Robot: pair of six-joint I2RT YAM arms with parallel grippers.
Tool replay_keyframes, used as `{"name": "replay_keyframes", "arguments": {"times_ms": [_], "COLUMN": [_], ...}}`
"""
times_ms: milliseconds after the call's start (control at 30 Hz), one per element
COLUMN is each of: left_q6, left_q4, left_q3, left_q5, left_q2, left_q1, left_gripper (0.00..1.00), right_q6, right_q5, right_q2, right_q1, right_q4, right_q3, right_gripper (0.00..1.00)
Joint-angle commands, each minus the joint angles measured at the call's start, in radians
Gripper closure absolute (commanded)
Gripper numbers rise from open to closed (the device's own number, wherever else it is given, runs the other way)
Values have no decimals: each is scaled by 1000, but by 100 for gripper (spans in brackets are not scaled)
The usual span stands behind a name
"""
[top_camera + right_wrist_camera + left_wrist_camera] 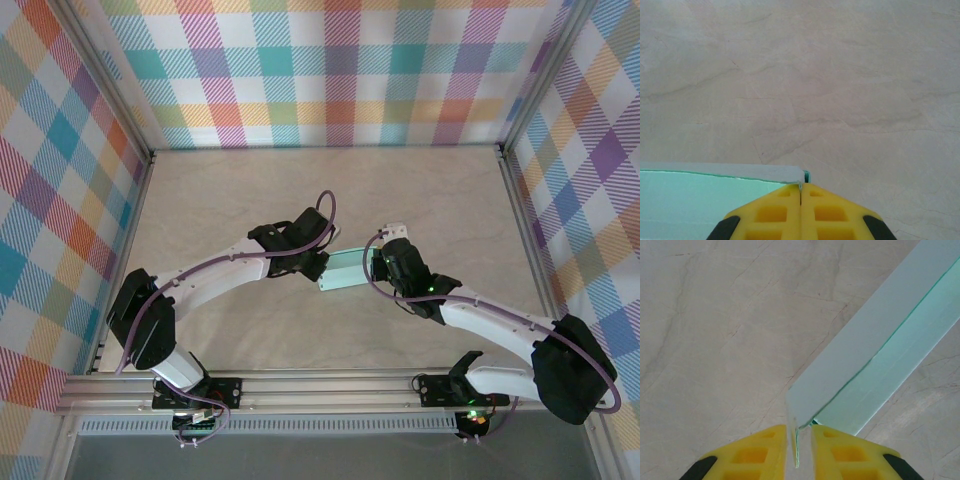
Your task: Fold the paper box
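Closest in, on the left wrist view: closing on a thin upright flap of the box (875, 340) between the yellow fingers (760, 455) of the left gripper (799, 432), still a little open around the card edge. Just beyond, running away up and to the right as a long pale panel over a greener open inside. Hard to tell whether resting on the table (715, 340) or held just above it.

On the right wrist view: squeezed fully together at the right gripper (801, 192), with a corner of the box right at the tips. Seemingly nipping the card's edge there, though too thin to be sure. Bare marbled tabletop beyond.

From above: spanning the gap between the two grippers near the table's middle, partly folded, slightly slanted, well apart from the checked walls (330, 70).

Judging the handling: light, thin, springy card. Stiff only across its panels, quick to crease or buckle if pulled from both ends, and smooth enough to slip out of a tip-only pinch. Best to grip on a flap close beside a score line, deep between the pads, not on a bare corner. Keep tension low, fold along the scores, and press against the table for support.
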Motion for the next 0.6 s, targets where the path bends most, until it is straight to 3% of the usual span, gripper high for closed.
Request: {"name": "replay_keyframes", "arguments": {"times_ms": [0, 233, 567], "left_q6": [-7, -14, -99], "left_q4": [-5, -15, -39], "left_q3": [28, 33, 75], "left_q5": [2, 5, 25], "left_q2": [-31, -28, -7], "left_q1": [7, 7, 8], "left_gripper": [82, 96, 100], "right_q6": [12, 13, 13], "right_q5": [-22, -25, -26], "right_q2": [20, 24, 20], "right_q1": [7, 7, 8], "right_q4": [-43, -43, -45], "right_q3": [14, 16, 15], "right_gripper": [100, 100, 100]}}
